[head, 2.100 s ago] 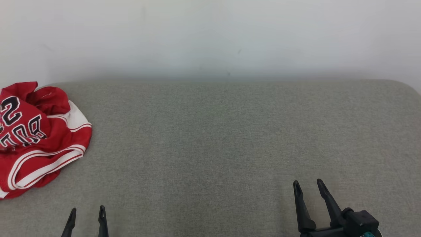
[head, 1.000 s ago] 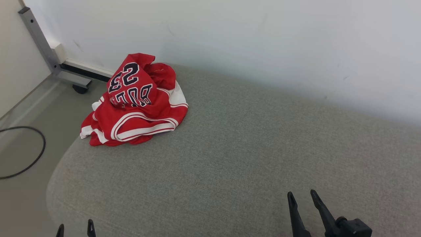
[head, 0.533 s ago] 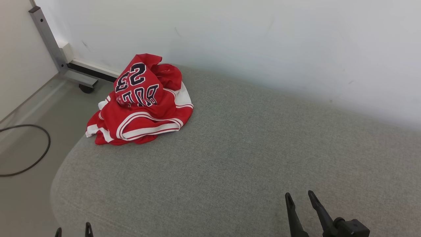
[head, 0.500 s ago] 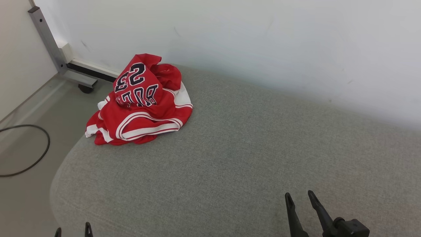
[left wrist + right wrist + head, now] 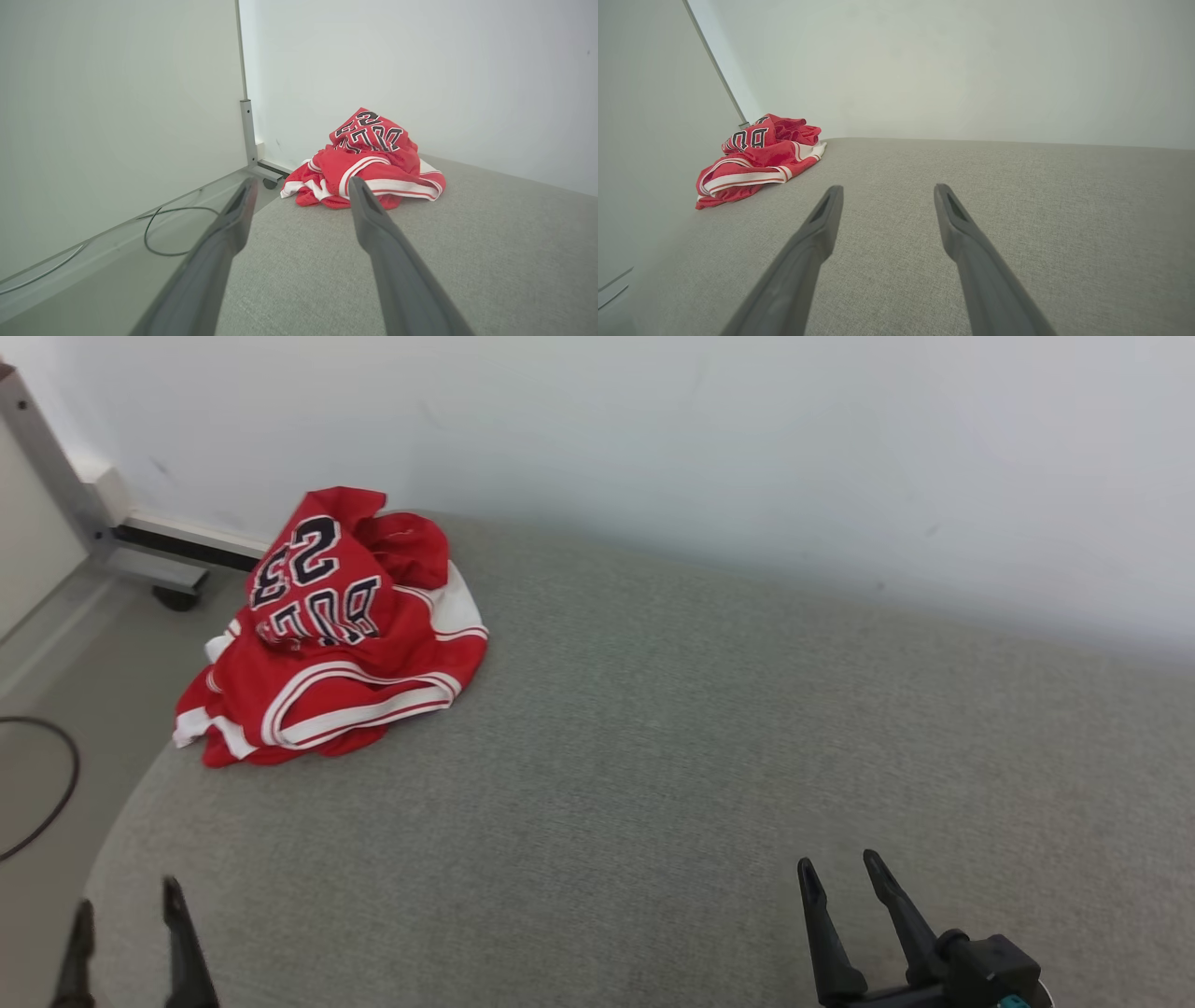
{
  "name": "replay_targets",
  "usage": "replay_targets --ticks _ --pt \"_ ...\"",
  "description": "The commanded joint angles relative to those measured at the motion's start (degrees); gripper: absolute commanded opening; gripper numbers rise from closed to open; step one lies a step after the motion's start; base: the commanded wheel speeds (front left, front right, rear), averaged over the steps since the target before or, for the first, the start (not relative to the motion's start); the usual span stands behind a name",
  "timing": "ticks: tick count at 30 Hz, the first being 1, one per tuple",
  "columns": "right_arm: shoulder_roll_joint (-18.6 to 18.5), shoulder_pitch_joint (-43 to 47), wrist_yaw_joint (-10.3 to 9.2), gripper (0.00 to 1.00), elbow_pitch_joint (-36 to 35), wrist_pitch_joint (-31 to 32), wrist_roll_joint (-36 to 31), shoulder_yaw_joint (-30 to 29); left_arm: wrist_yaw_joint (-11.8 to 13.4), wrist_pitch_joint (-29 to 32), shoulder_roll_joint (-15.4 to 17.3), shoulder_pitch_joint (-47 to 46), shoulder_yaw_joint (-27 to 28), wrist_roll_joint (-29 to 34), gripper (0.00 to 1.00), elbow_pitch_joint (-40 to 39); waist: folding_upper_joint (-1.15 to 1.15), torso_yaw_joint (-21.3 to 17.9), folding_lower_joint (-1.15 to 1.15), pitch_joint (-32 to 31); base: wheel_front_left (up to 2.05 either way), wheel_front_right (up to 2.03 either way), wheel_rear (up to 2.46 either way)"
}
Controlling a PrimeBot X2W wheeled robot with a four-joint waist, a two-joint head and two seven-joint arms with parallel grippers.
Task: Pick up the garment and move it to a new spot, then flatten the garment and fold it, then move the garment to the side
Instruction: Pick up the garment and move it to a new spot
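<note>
Left gripper [image 5: 128,899], lower left of the head view: jaws spread wide, holding nothing, over the near edge of the grey fabric-covered surface [image 5: 653,756]. Right gripper [image 5: 838,861], lower right: jaws likewise wide apart and empty. The crumpled red jersey with white trim and black lettering [image 5: 327,635] lies in the upper left, at the surface's far corner near the white wall [image 5: 747,448], well apart from both grippers.

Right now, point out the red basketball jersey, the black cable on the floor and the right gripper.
red basketball jersey [image 5: 327,653], head view, middle of the crumpled heap.
black cable [image 5: 77,770], head view, outer bend of its loop.
right gripper [image 5: 838,859], head view, midway between its open fingertips.
</note>
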Motion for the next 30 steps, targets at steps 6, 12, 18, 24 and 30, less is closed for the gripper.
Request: replay_targets --ticks 6,12,18,24,30 --pt "-0.05 -2.47 -0.12 1.0 -0.32 -0.04 -1.15 -0.1 -2.2 -0.2 2.0 -8.18 4.01 -0.91 1.0 0.83 0.0 -7.5 0.0 4.82 0.0 0.0 0.0" --pt "-0.04 -4.98 -0.12 1.0 -1.35 -0.03 -1.47 -1.29 -3.27 -0.2 5.32 -16.84 8.65 -3.3 1.0 3.59 0.0 -13.02 0.0 9.3 0.0 0.0 0.0" --pt "-0.03 -7.15 -0.12 1.0 -2.35 -0.04 -1.43 -2.03 -3.82 -0.19 9.17 -23.45 10.91 -7.3 1.0 9.07 0.0 -16.73 0.0 13.0 0.0 0.0 0.0" --pt "0.0 -8.7 -0.12 1.0 -3.4 -0.04 -0.99 -2.51 -3.81 -0.19 15.75 -29.67 8.64 -11.71 1.0 16.9 0.0 -19.57 0.0 15.76 0.0 0.0 0.0" --pt "-0.01 -9.97 -0.12 1.0 -5.83 -0.04 -1.38 -1.97 -3.84 2.11 22.86 -34.29 4.56 -19.83 1.0 26.8 0.0 -21.96 0.0 17.28 0.0 0.0 0.0"
